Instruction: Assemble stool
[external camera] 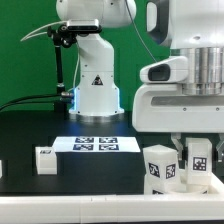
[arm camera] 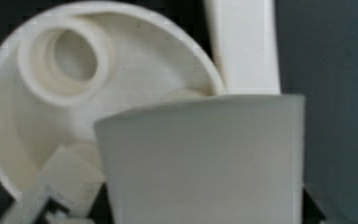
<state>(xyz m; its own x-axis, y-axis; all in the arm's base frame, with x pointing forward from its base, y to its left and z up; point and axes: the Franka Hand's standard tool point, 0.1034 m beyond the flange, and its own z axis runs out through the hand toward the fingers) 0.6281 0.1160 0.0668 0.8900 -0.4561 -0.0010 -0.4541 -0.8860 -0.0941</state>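
By the tabletop's near edge, toward the corner on the exterior view's right, the gripper (external camera: 186,150) hangs over the round, rimmed white plastic seat disc (arm camera: 25,130). Its claw is clamped on something. I'd line up squarely on the ringed socket (arm camera: 78,55) before pushing.

No readable words or numbers: only a triangular warning sign (external camera: 97,84) on the arm's base (external camera: 96,100), upper centre, and black-and-white square tags (external camera: 84,142) on the marker board (external camera: 128,146) and legs (external camera: 163,166).
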